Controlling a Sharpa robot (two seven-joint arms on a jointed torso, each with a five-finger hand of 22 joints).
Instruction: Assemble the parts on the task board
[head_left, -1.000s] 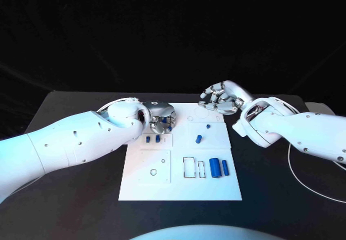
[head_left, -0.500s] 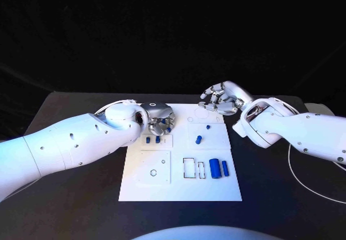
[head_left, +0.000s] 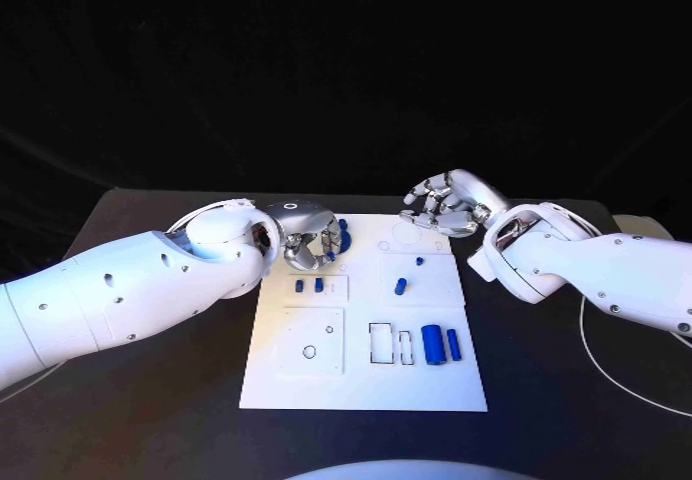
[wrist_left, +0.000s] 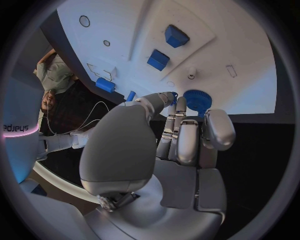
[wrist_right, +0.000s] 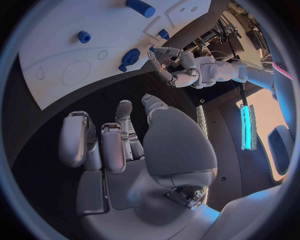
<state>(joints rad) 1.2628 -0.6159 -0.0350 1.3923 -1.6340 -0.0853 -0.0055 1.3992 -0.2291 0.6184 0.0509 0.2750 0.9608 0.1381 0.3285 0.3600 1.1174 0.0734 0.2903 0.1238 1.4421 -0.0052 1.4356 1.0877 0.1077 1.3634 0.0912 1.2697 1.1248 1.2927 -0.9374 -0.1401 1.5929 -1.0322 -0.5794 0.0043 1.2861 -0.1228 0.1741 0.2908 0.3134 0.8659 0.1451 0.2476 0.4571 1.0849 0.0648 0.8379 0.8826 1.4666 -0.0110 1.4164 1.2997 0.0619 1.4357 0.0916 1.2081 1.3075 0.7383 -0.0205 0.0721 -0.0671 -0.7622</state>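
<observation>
Premises present as a robotics laboratory: a black table (head_left: 159, 400) against dark surroundings carries a white task board (head_left: 361, 385), with cables (wrist_right: 232, 37) and equipment beyond.

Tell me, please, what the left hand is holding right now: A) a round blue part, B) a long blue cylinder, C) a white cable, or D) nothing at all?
A: the left wrist view shows the left hand pinching a round blue part at its fingertips, above the task board.

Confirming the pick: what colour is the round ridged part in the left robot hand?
Blue; the round ridged part shows best in the left wrist view, at the left robot hand's fingertips.
</observation>
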